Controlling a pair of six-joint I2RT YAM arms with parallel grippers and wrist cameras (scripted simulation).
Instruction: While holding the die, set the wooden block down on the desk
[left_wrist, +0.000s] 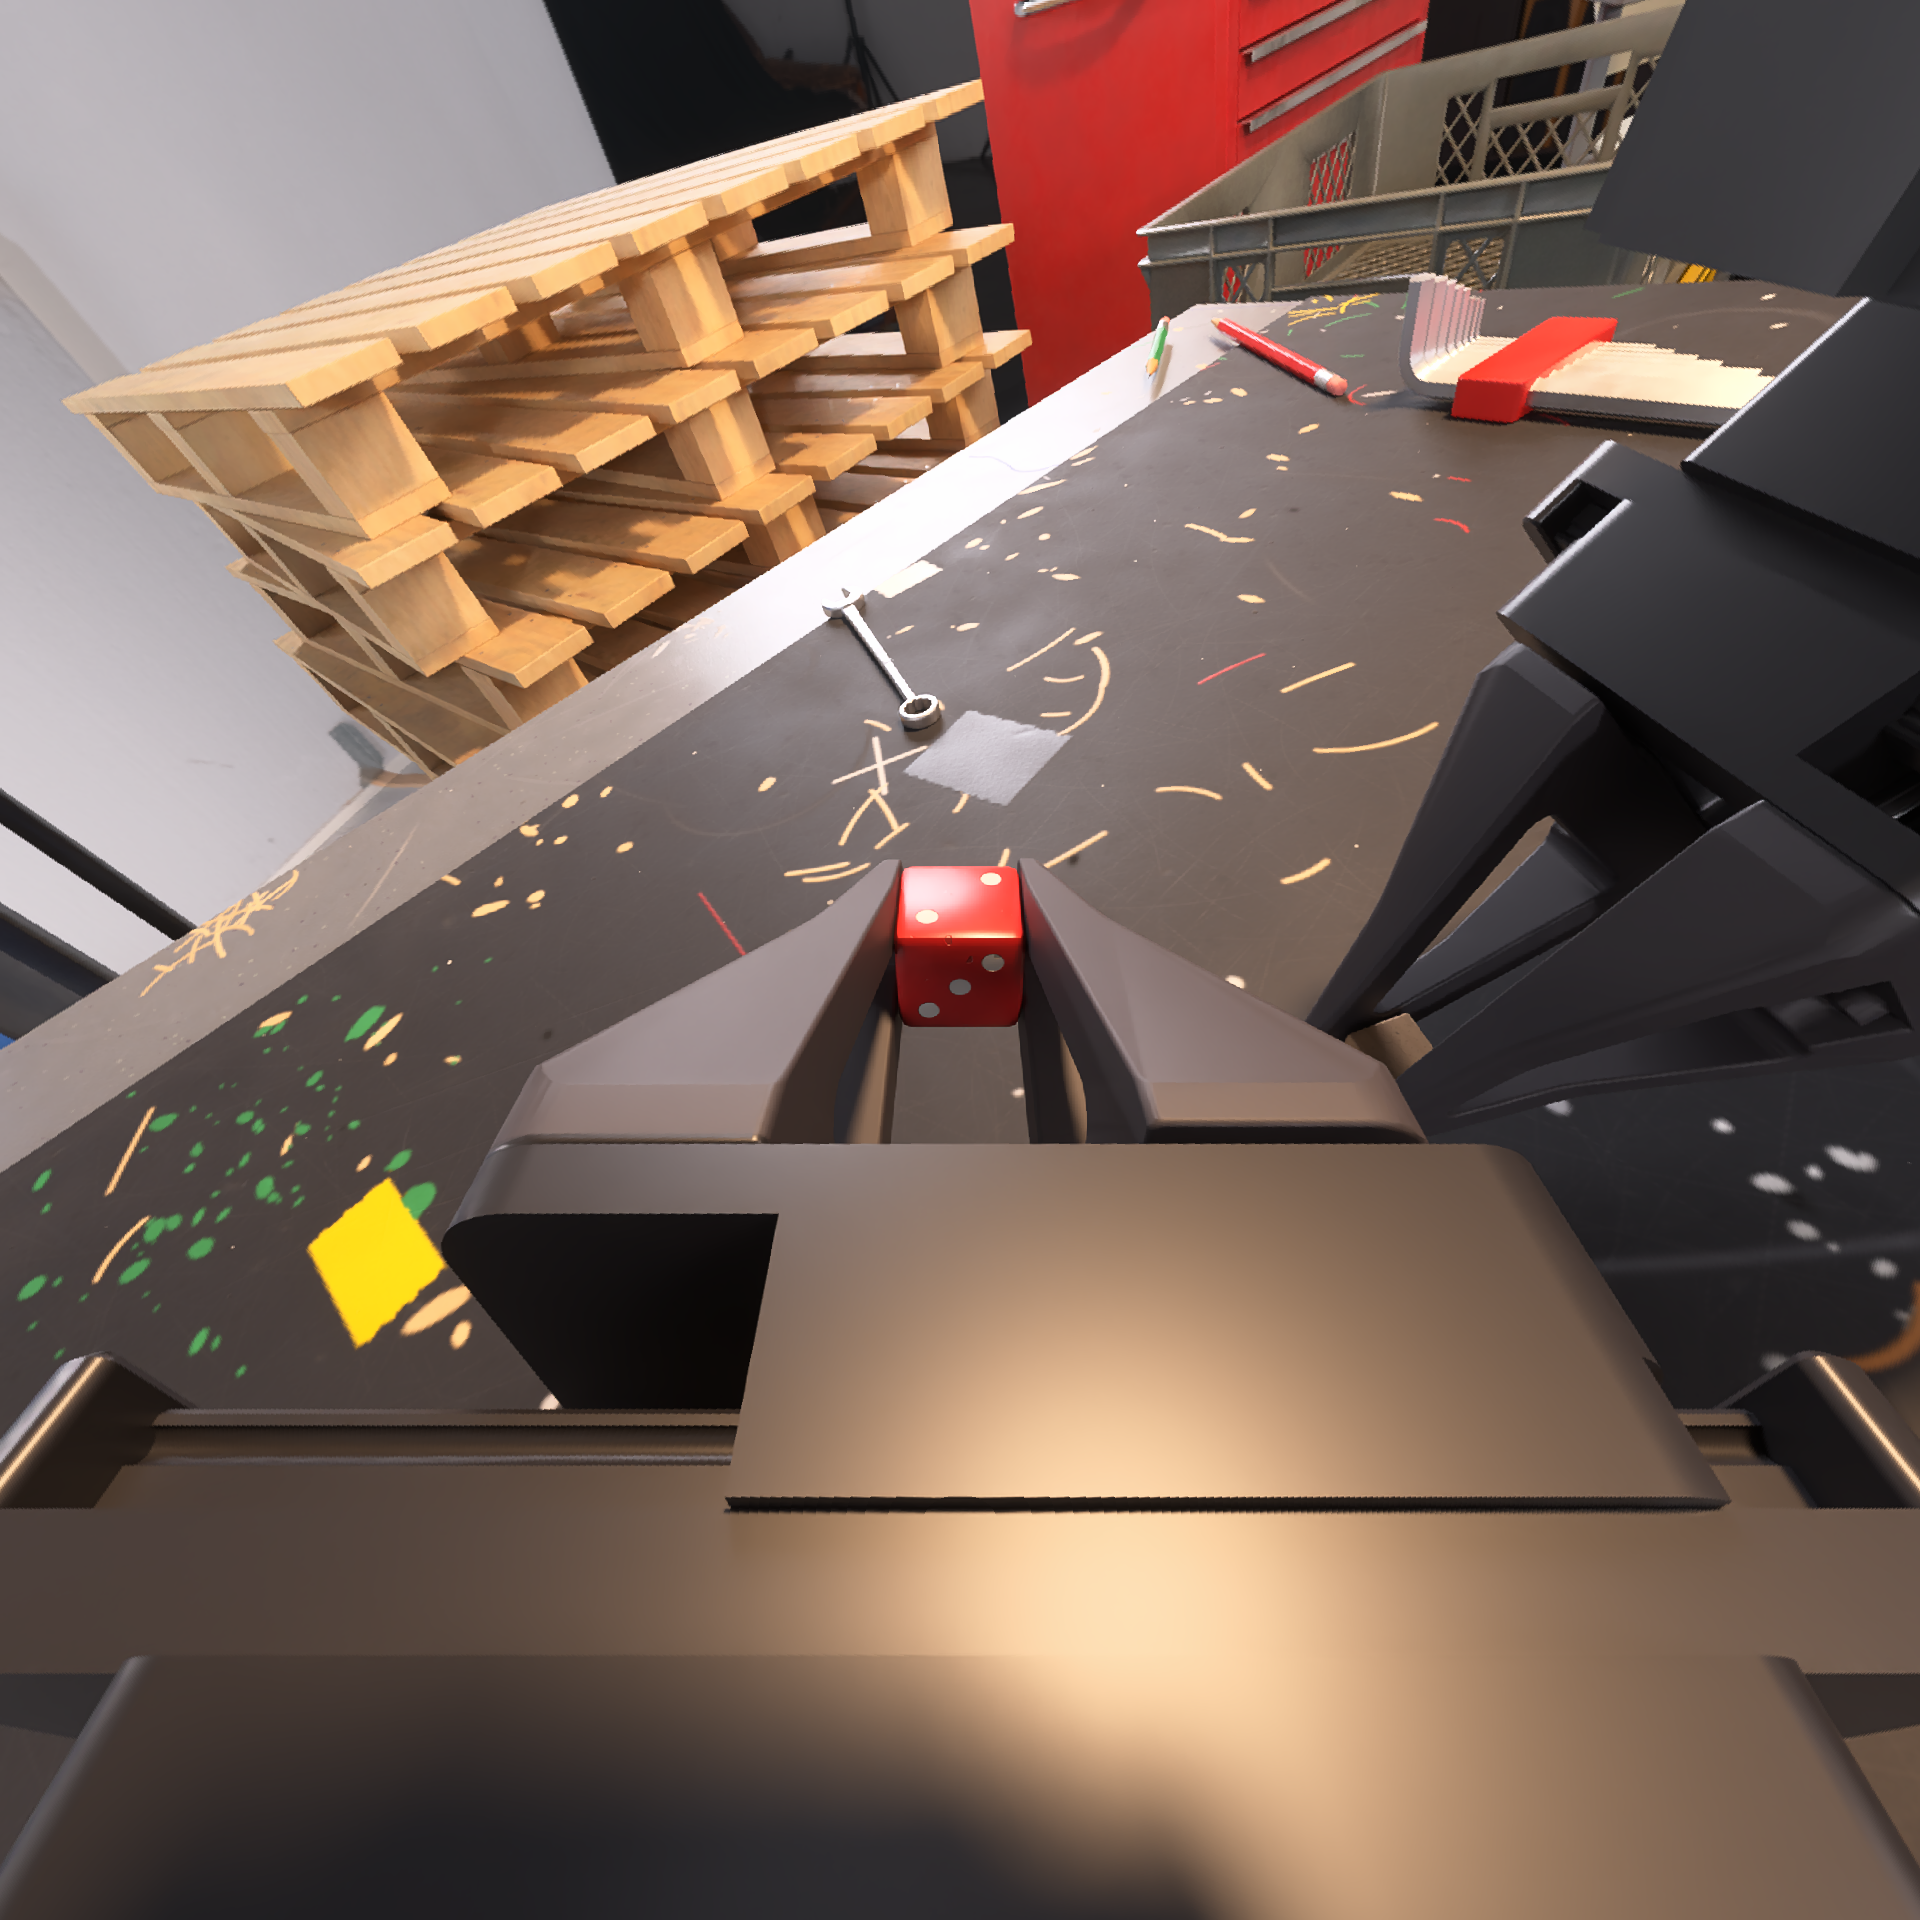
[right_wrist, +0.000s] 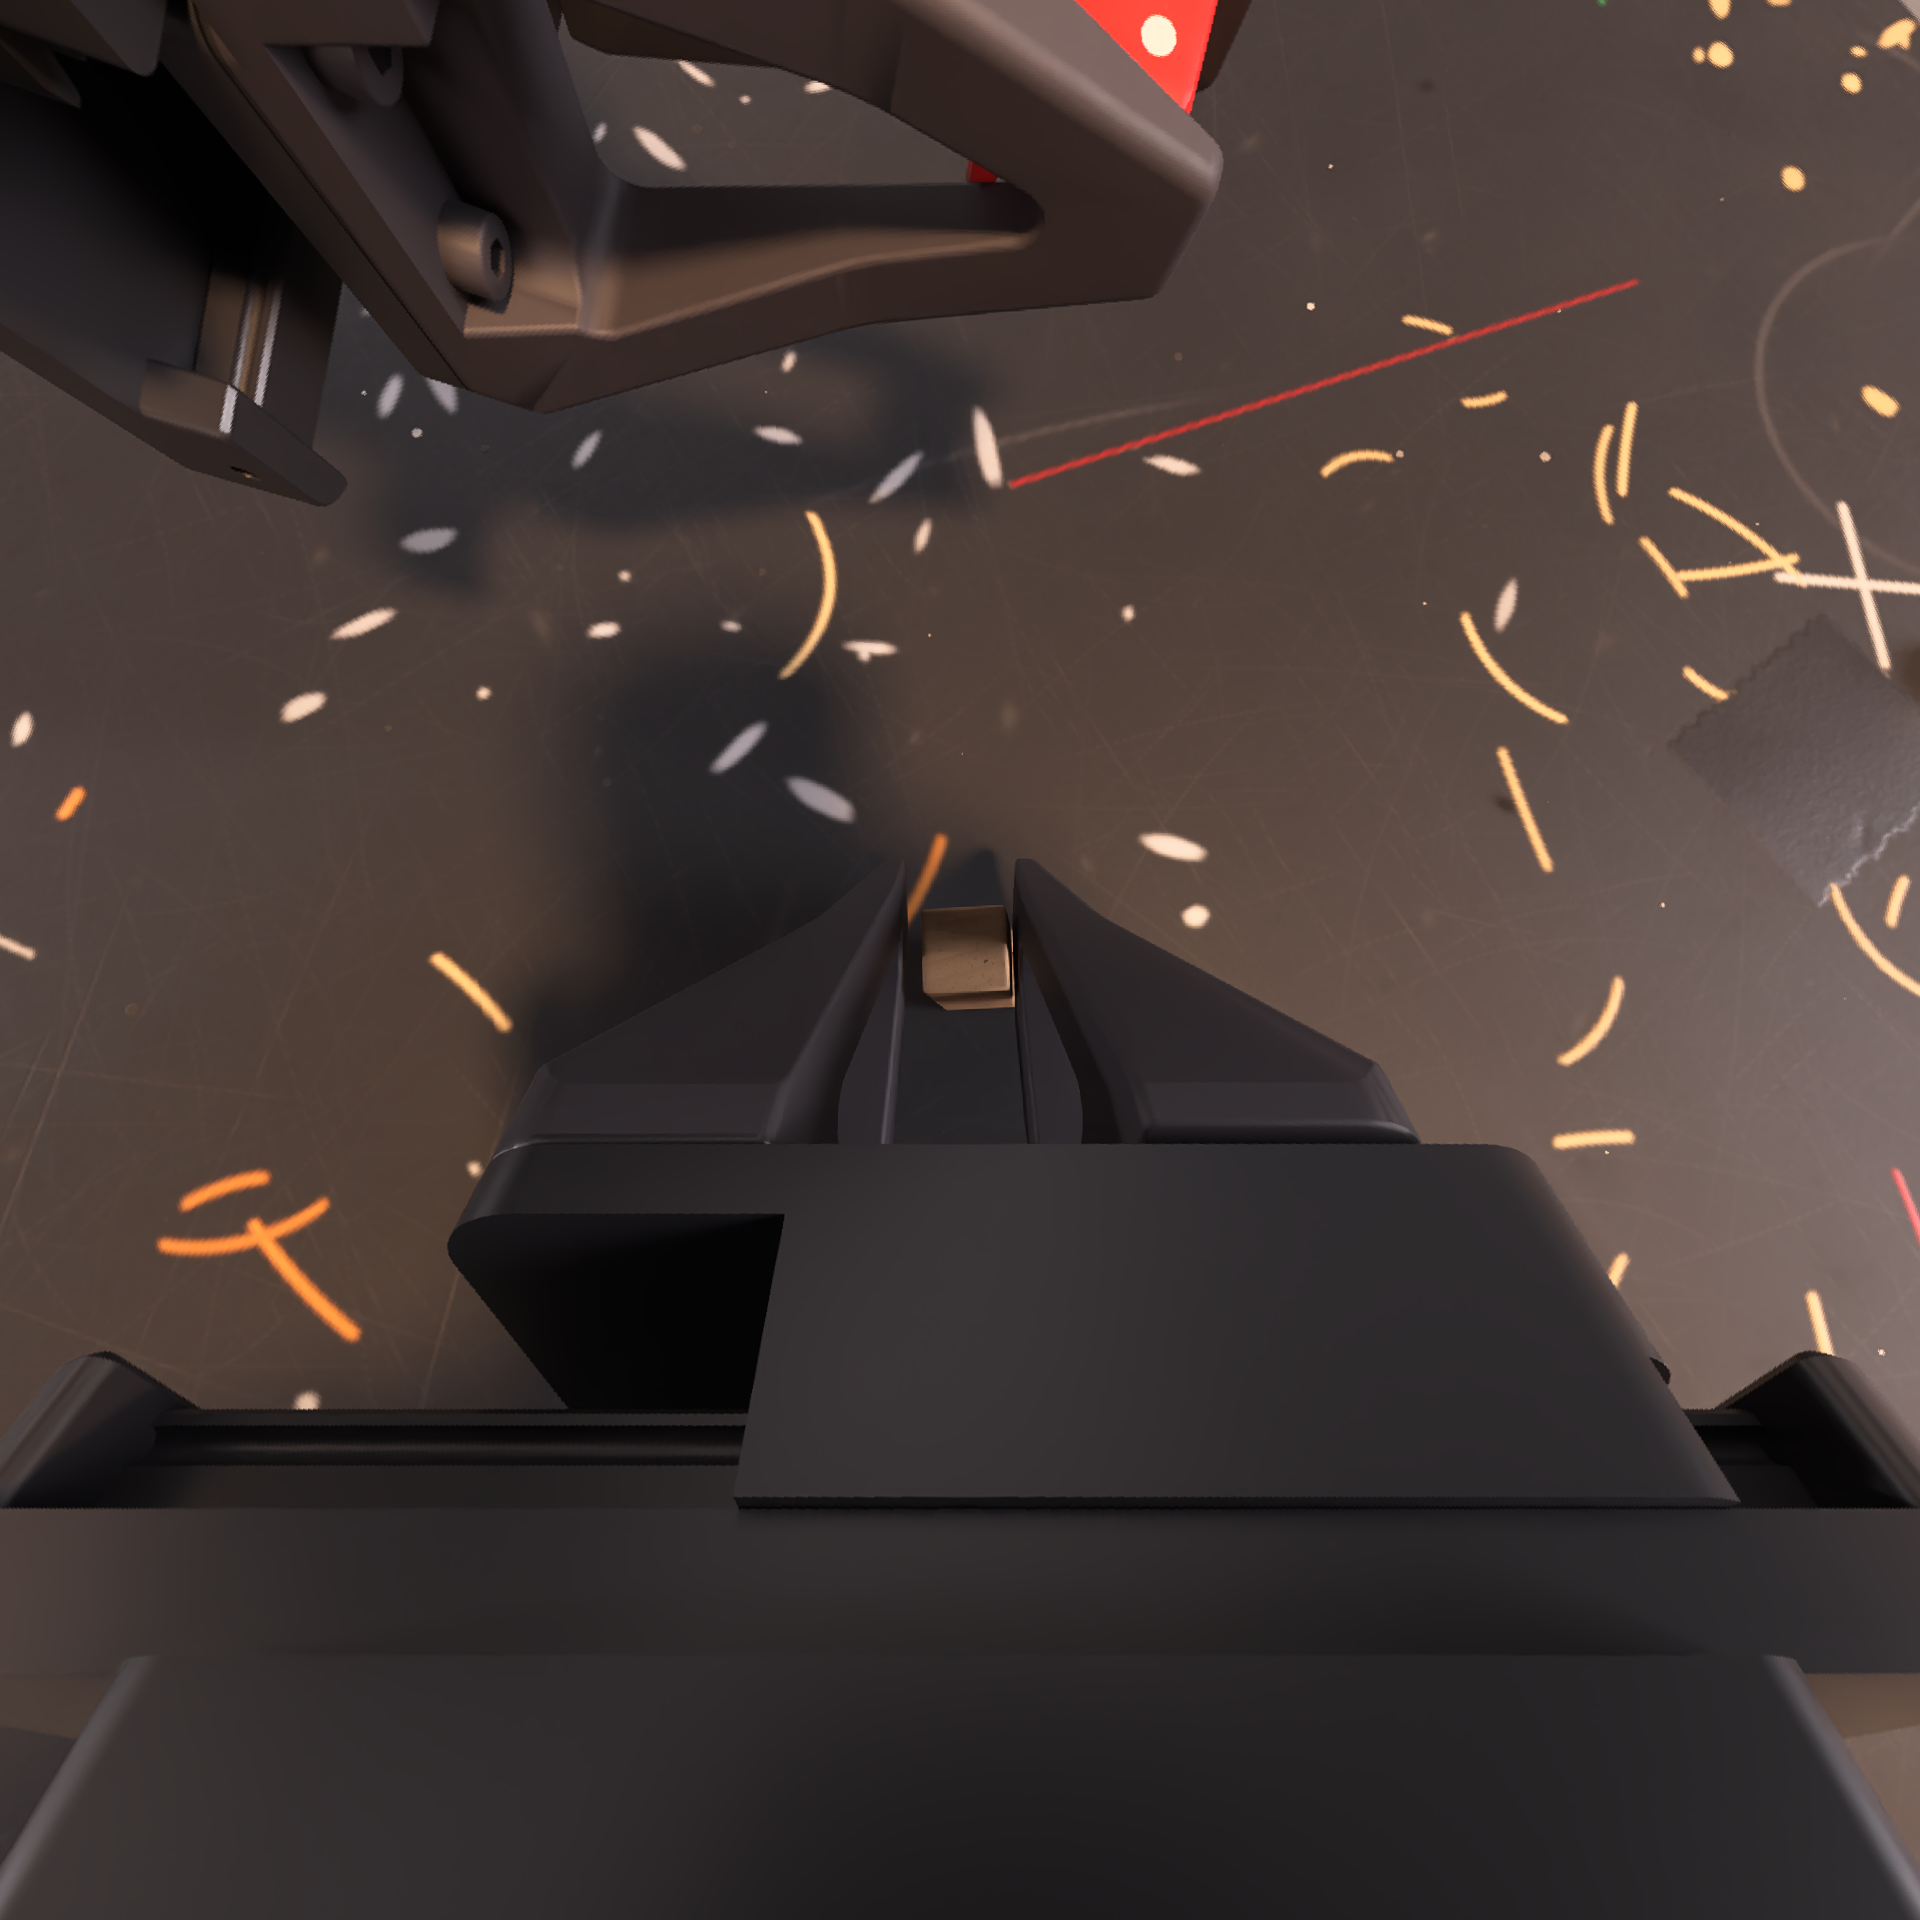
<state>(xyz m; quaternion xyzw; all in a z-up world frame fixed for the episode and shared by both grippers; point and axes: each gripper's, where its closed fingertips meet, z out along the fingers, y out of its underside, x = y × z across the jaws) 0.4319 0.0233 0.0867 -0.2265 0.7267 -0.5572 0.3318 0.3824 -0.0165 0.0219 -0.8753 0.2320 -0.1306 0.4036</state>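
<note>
My left gripper (left_wrist: 958, 914) is shut on a red die (left_wrist: 958, 945) with pale pips and holds it above the dark, paint-flecked desk (left_wrist: 1195, 623). My right gripper (right_wrist: 961, 925) is slightly open around a small wooden block (right_wrist: 968, 956), pointing down at the desk (right_wrist: 1247, 727) with the block resting on it. In the right wrist view the left gripper's fingers (right_wrist: 935, 208) hang at the top with a corner of the die (right_wrist: 1164, 42) between them. In the left wrist view the right arm (left_wrist: 1662, 831) fills the right side and a bit of the block (left_wrist: 1387, 1039) shows at its tip.
A wrench (left_wrist: 883, 660) and a grey patch (left_wrist: 987, 756) lie on the desk ahead. A red pencil (left_wrist: 1278, 355), a green pencil (left_wrist: 1156, 345) and a red-handled tool (left_wrist: 1527, 364) lie at the far end. Stacked wooden pallets (left_wrist: 582, 436), a red cabinet (left_wrist: 1143, 125) and a crate (left_wrist: 1403, 177) stand beyond.
</note>
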